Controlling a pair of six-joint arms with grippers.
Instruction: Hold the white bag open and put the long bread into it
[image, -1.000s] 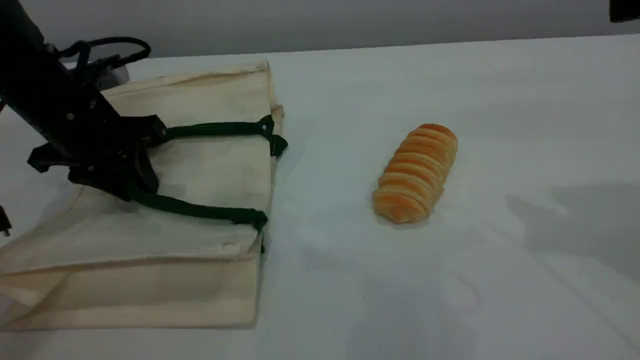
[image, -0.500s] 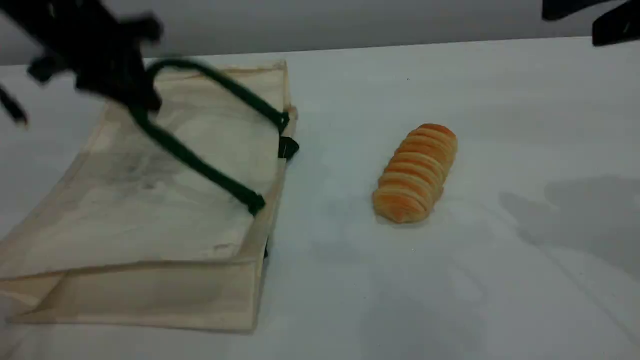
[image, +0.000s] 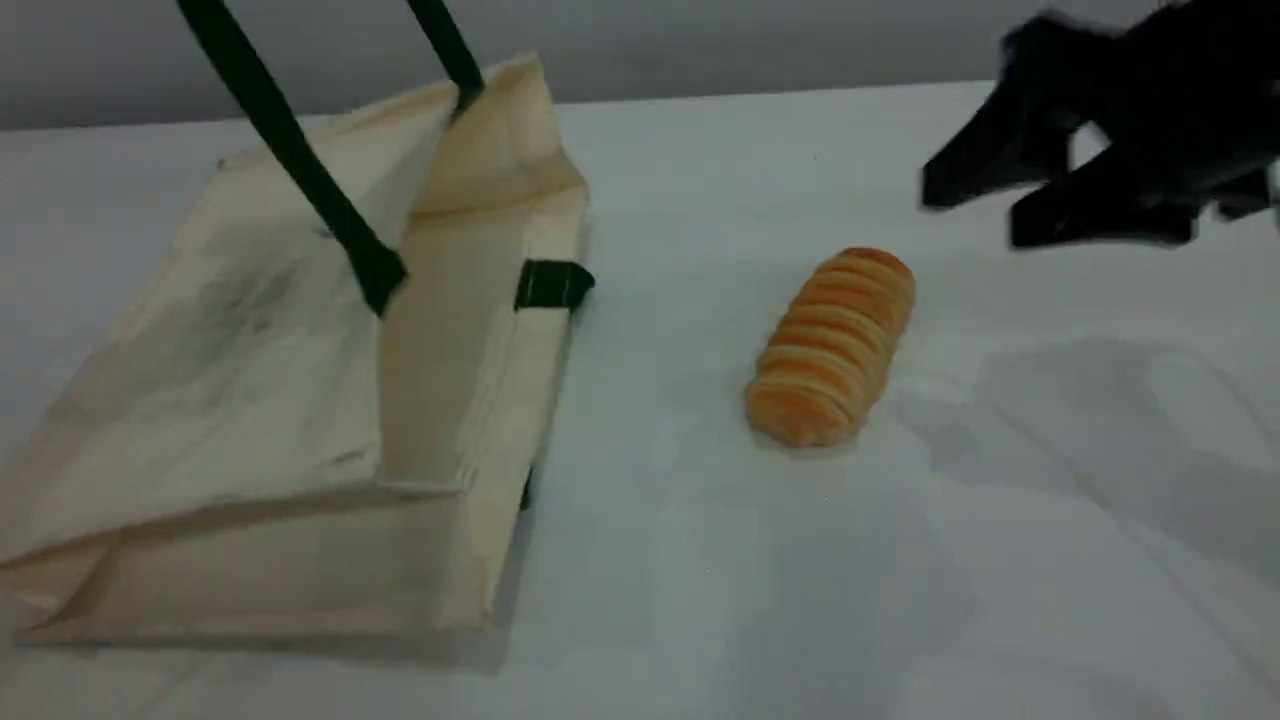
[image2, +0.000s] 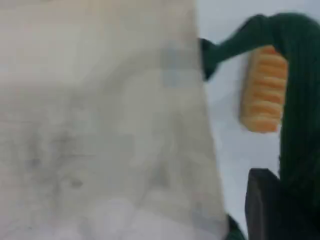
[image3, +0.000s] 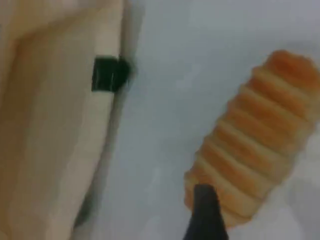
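Note:
The white bag (image: 250, 380) lies on its side at the left, its mouth gaping toward the right. Its upper green handle (image: 290, 150) is pulled taut, up past the scene view's top edge. My left gripper is out of the scene view. In the left wrist view one dark fingertip (image2: 270, 210) shows with the green handle (image2: 300, 110) running into it, shut on it. The long bread (image: 830, 345) lies on the table right of the bag. My right gripper (image: 975, 212) hovers open above and right of the bread (image3: 260, 145), with nothing in it.
The bag's lower handle shows only as a green tab (image: 550, 285) at the mouth's bottom edge, flat on the white table (image: 700, 560). A grey wall (image: 700, 40) runs behind the table's far edge.
My left gripper shut on the upper handle and rose out of the top of the scene view, lifting the bag's mouth open. My right gripper came down from the top right corner toward the bread.

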